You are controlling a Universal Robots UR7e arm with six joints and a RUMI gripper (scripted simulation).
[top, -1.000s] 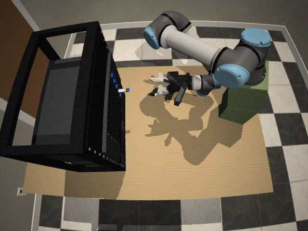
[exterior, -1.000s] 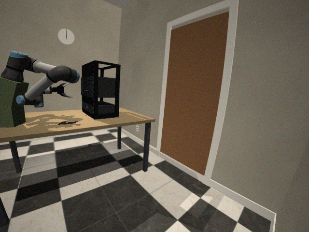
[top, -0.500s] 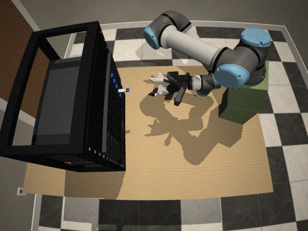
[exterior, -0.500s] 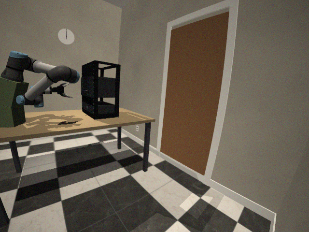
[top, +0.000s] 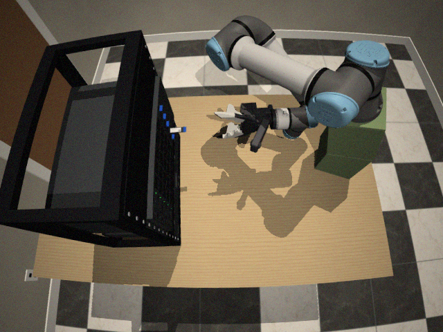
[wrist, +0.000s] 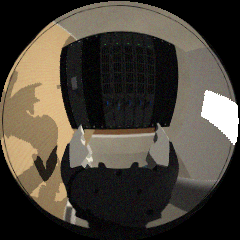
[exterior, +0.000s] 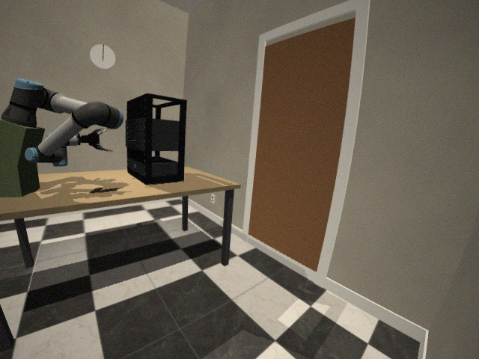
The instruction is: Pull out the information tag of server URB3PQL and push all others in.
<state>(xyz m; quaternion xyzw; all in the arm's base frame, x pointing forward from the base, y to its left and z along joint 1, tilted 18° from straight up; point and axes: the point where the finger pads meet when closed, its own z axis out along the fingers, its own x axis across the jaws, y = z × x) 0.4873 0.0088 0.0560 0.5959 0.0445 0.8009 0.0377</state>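
The black rack (top: 127, 71) (exterior: 182, 139) (wrist: 168, 75) stands upright on the table. Its front faces my gripper. Several blue tag ends show in a row on the server fronts. One information tag (top: 176, 130) sticks out as a white strip with a blue end; it is the second from the bottom of the row. The other blue ends, such as the top one (top: 160, 108), sit close to the fronts. No print is readable. My gripper (top: 216, 124) (exterior: 108, 140) (wrist: 119, 124) is open and empty, in front of the rack and apart from it and the pulled-out tag.
The wooden table (top: 271, 261) (exterior: 209, 184) carries the rack and the green pedestal (top: 352, 146) (exterior: 9, 158) of the arm. Walls stand behind the rack, one with a brown door (exterior: 301, 134). The arm's shadow falls across the table.
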